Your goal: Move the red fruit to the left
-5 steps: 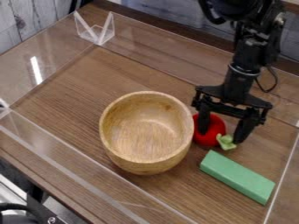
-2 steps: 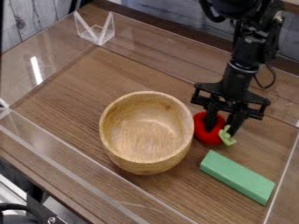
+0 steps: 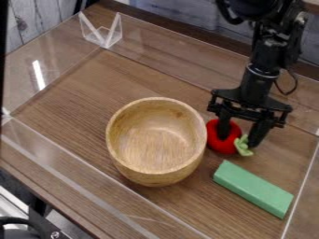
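Observation:
The red fruit (image 3: 225, 143), a small strawberry with a light green cap, lies on the wooden table just right of the wooden bowl (image 3: 125, 119). My gripper (image 3: 236, 138) comes down on it from above on a black arm. Its two black fingers stand one on each side of the fruit, with a gap between the right finger and the fruit. The fruit still rests on the table, and the fingers hide part of it.
A flat green rectangular block (image 3: 253, 189) lies just in front of and to the right of the fruit. Low clear plastic walls (image 3: 50, 70) ring the table. A small clear stand (image 3: 103, 31) sits at the back left.
The jaws are still set around the red fruit, their gap only a little changed. The arm and the fruit stay in about the same place.

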Controlling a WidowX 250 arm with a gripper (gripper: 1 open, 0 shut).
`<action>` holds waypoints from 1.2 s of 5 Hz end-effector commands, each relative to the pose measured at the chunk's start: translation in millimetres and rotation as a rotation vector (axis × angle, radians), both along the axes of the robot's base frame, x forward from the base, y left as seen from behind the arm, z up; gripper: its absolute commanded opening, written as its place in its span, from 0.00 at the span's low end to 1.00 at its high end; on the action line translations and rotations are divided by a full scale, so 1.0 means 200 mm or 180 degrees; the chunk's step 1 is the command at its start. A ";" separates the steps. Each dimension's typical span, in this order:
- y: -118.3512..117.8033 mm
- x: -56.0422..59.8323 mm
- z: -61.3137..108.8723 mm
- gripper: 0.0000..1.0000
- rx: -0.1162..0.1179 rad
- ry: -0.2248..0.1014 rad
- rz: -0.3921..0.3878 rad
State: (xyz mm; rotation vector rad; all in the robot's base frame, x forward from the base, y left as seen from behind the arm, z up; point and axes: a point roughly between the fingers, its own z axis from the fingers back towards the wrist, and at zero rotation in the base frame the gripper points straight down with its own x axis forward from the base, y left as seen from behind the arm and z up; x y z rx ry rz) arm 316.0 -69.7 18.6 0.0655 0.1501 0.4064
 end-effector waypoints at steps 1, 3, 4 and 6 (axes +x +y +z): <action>0.03 0.01 0.04 0.00 -0.0033 -0.0071 0.0001; 0.07 0.02 0.31 0.00 -0.0244 -0.0294 -0.0026; 0.18 0.03 0.45 0.00 -0.0360 -0.0391 0.0031; 0.28 0.02 0.56 0.00 -0.0488 -0.0451 0.0073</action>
